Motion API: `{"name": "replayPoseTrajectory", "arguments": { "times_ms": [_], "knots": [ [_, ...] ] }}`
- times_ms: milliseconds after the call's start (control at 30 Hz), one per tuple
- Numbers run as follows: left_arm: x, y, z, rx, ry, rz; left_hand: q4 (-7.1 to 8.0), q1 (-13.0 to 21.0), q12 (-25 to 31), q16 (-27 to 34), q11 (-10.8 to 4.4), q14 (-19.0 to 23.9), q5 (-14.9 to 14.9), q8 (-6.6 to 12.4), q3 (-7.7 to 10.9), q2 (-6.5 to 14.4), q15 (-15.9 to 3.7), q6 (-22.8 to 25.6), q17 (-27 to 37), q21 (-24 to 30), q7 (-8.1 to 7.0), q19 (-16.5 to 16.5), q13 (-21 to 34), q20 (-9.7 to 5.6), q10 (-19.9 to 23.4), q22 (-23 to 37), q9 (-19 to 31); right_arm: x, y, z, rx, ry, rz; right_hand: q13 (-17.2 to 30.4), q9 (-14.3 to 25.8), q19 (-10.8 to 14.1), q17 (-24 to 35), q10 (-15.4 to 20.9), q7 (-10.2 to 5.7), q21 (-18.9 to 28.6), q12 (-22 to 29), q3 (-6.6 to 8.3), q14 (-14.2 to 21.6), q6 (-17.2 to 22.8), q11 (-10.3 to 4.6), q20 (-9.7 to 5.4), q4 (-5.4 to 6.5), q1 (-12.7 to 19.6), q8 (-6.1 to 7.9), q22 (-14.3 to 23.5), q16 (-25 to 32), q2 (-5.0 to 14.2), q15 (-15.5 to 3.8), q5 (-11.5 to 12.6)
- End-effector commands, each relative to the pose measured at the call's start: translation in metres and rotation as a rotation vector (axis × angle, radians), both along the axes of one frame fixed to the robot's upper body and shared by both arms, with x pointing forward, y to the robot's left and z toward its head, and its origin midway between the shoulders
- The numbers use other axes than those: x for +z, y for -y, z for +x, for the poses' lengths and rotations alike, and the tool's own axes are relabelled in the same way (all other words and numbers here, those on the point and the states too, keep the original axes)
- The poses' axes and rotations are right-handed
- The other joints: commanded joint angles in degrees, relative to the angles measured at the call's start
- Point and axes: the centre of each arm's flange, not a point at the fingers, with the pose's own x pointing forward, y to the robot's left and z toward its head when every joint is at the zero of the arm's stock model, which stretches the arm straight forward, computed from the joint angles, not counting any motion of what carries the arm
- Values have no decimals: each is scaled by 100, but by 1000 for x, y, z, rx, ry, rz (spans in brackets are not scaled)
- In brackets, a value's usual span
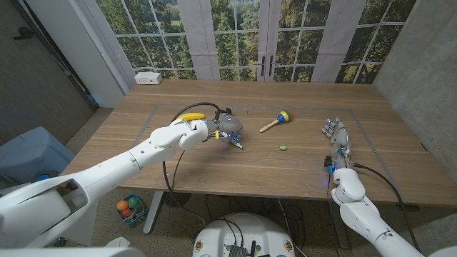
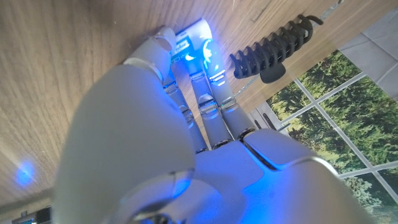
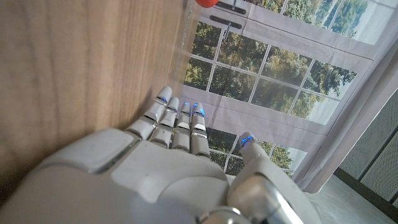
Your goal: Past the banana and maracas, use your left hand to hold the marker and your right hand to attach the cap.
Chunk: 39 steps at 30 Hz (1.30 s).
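My left hand (image 1: 226, 130) is over the table's middle and grips a white marker (image 1: 235, 142), whose tip pokes out toward the near right. In the left wrist view my fingers (image 2: 205, 93) curl around the marker's white barrel (image 2: 191, 38) close to the wood. A small green cap (image 1: 283, 148) lies on the table to the right of that hand. My right hand (image 1: 339, 137) stands near the table's right side, fingers partly bent and close together, holding nothing; the right wrist view shows its fingers (image 3: 177, 121) beside the wood.
A yellow banana (image 1: 191, 116) lies just behind my left wrist. A maraca (image 1: 275, 121) with a coloured head rests behind the cap. A black cable (image 2: 273, 50) runs by the left hand. A white box (image 1: 148, 78) sits at the far left corner.
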Motion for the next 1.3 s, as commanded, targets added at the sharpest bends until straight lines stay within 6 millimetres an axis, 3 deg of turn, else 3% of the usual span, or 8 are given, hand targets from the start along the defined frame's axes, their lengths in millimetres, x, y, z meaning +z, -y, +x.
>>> {"name": "replayPoseTrajectory", "arguments": {
  "times_ms": [33,133,533,633,667,867,933,1300],
  "knots": [
    [-69,-54,42,147,-142,-96,64,39,57,45,-367,1258,243,77,31,-137,-1271,586,19,243,214,93,1503,-478,498,-66,-35,-1,2,-3,-28,-9,-14,32,28,81,23,73,3,-9,29,2,57,78,-4,3,-26,29,41,24,44,109,-2,-14],
    [-63,-54,42,155,-141,-140,106,-9,63,111,-360,1522,702,185,147,-268,-1263,596,144,407,179,28,1736,-474,603,-260,91,0,2,-4,-26,-5,-23,34,28,102,27,88,-2,-15,31,-2,80,91,-10,9,-26,25,41,25,51,111,4,-15],
    [-24,-48,37,164,-47,-304,135,-120,65,93,-368,1609,1198,266,332,-385,-1257,630,296,514,159,-64,2008,-510,684,-535,140,6,2,-7,-38,4,-40,36,29,132,35,101,-5,-35,27,-13,97,117,-1,19,-31,17,40,26,53,107,13,-16],
    [-12,-46,34,158,-9,-324,136,-150,64,92,-370,1624,1320,288,378,-427,-1256,645,344,539,157,-92,2075,-515,709,-607,151,9,2,-9,-44,1,-43,37,27,180,-30,137,19,-83,20,89,132,143,22,51,-271,262,30,27,11,75,29,-4],
    [-9,-46,33,159,3,-329,137,-160,61,91,-368,1627,1355,291,391,-438,-1255,643,359,549,158,-101,2095,-518,710,-628,152,10,1,-10,-45,-1,-55,31,24,217,-97,151,25,-138,1,226,159,166,32,70,-567,576,24,27,-37,55,47,-17],
    [12,-49,30,172,78,-366,148,-206,50,89,-365,1639,1482,300,437,-468,-1256,650,416,591,140,-156,2172,-518,722,-700,146,14,-4,-14,-74,-30,-78,58,29,351,-66,254,-40,-193,12,439,513,243,-14,274,-998,1215,41,58,100,53,-7,62],
    [18,-52,30,180,93,-386,147,-217,47,92,-366,1647,1515,300,449,-478,-1256,654,435,607,132,-164,2194,-520,727,-721,139,15,-6,-17,-93,-52,-105,109,39,398,8,374,-56,-200,68,494,644,286,-58,315,-1022,1485,57,80,196,47,-108,96],
    [33,-60,29,201,93,-549,142,-246,23,88,-366,1651,1632,310,495,-515,-1256,654,502,666,137,-222,2269,-521,729,-795,139,22,-13,-29,-172,-132,-223,186,53,463,125,496,-56,-191,142,521,723,382,-97,419,-1059,1860,100,102,306,-47,-213,124]
  ]
}}
